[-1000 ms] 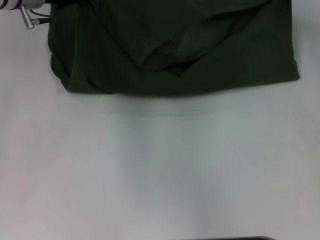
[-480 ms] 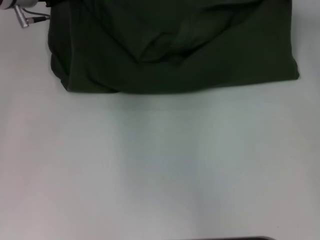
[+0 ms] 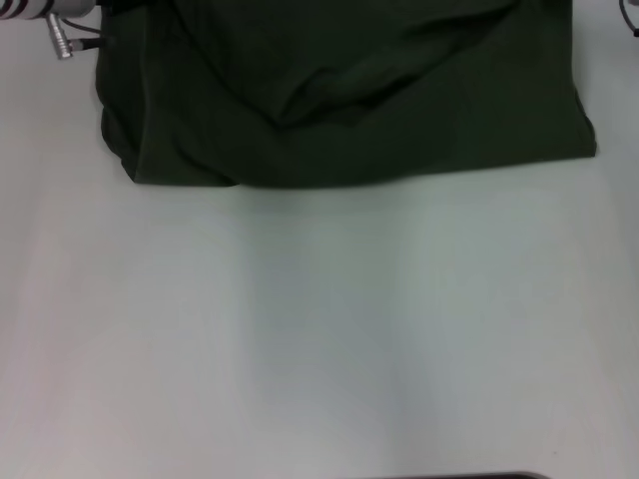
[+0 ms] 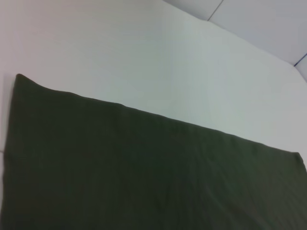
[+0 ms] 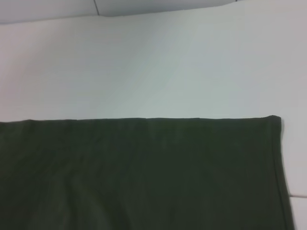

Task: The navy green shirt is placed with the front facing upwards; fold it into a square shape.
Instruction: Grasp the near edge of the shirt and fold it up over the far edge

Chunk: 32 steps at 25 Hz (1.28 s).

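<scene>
The navy green shirt point(image 3: 399, 120) lies across the far part of the white table point(image 3: 319, 329), dark olive, with a straight near edge and soft creases rising toward its middle. Its upper part runs out of the head view, and no lettering shows. Only the striped wrist and a metal connector of my left arm point(image 3: 50, 15) show, at the shirt's far left corner; its gripper is cut off by the picture's edge. The left wrist view shows flat shirt cloth point(image 4: 144, 177) with a straight edge, and the right wrist view shows a hemmed shirt corner point(image 5: 144, 172). My right gripper is out of view.
Bare white tabletop stretches from the shirt's near edge toward me. A thin dark strip point(image 3: 459, 476) shows at the very bottom of the head view. Table seams point(image 5: 96, 7) appear beyond the shirt in the wrist views.
The creases in the shirt's middle have shifted and its upper right edge has drawn slightly inward. The left wrist has wobbled a little at the top left corner.
</scene>
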Tool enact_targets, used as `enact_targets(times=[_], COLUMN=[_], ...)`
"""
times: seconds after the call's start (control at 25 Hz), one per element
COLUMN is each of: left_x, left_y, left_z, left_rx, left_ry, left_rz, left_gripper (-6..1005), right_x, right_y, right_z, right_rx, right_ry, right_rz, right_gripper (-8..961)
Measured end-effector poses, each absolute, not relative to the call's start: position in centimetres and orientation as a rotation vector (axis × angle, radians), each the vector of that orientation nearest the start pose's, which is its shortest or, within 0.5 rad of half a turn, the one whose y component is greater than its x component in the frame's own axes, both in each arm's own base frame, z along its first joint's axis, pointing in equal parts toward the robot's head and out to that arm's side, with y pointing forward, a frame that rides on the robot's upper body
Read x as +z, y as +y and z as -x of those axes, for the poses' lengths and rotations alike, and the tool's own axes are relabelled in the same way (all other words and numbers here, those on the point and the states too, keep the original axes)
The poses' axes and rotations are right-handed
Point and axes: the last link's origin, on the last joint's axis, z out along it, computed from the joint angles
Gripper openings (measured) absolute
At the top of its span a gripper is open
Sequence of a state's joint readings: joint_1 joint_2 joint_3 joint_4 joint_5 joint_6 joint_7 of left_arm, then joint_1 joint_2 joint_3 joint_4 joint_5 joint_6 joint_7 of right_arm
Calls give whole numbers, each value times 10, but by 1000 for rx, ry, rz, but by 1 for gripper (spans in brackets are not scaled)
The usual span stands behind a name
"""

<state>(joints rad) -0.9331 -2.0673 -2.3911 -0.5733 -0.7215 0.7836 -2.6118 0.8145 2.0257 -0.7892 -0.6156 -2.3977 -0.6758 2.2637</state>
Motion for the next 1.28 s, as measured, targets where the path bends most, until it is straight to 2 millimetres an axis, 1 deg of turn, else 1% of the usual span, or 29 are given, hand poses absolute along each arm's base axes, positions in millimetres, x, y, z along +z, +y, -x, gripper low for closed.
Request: enact_targets(times=[0.08, 0.28, 0.44, 0.64, 0.8, 1.12, 1.28], left_x=[2, 10, 12, 8, 9, 5, 11], left_y=[479, 480, 482, 486, 490, 490, 494], left_z=[206, 211, 213, 205, 200, 202, 201], left_rx=[-435, -430, -428, -427, -431, -400, -409], left_ry=[-1510, -1503, -1484, -1434, -1412, -1371, -1362], left_rz=[1931, 1915, 1910, 1918, 1918, 1914, 1895], left_gripper=[31, 31, 31, 31, 31, 31, 32], right_x=[38, 43, 45, 44, 47, 45, 52], right_y=[474, 476, 478, 481, 482, 485, 488], right_z=[-260, -261, -260, -256, -254, -254, -252], right_rx=[245, 253, 257, 274, 284, 265, 273], right_ry=[1119, 1120, 1113, 1106, 1100, 1062, 1050], right_rz=[1940, 1921, 1914, 1894, 1884, 1869, 1856], right_gripper=[13, 13, 13, 13, 13, 13, 13])
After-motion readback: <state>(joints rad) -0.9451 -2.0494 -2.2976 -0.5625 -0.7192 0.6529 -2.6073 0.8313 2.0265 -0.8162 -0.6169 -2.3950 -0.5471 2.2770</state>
